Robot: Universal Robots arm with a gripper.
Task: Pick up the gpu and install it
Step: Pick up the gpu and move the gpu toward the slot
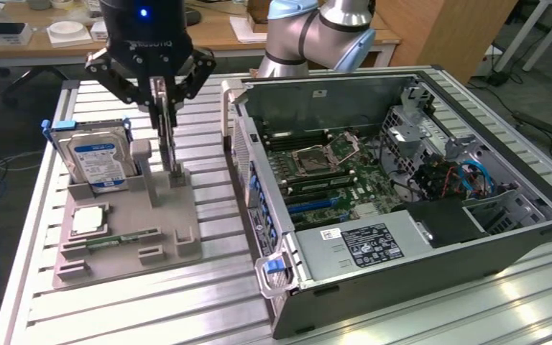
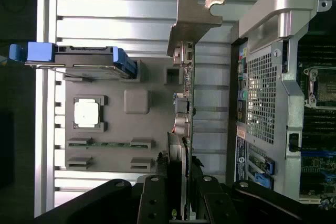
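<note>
The gpu (image 1: pixel 169 144) stands on edge in the grey parts holder (image 1: pixel 141 208), its lower end at the holder's slot; I cannot tell whether it is seated or just lifted. My gripper (image 1: pixel 164 100) comes down from above, shut on the card's upper edge. In the wrist view the gpu (image 2: pixel 186 103) appears edge-on, its silver bracket (image 2: pixel 197 17) at the far end, with one black finger (image 2: pixel 155 195) on each side pressing against it. The open computer case (image 1: pixel 401 187) lies to the exterior view's right of the holder, with the motherboard (image 1: pixel 324 165) exposed.
On the holder (image 2: pixel 121 129) are a silver blue-labelled hard drive (image 1: pixel 98 158), a square processor (image 1: pixel 89 219) and a narrow green memory stick (image 1: pixel 123 238). The case's side wall (image 2: pixel 268 93) rises close beside the card. Everything rests on a slatted aluminium table (image 1: pixel 209 302).
</note>
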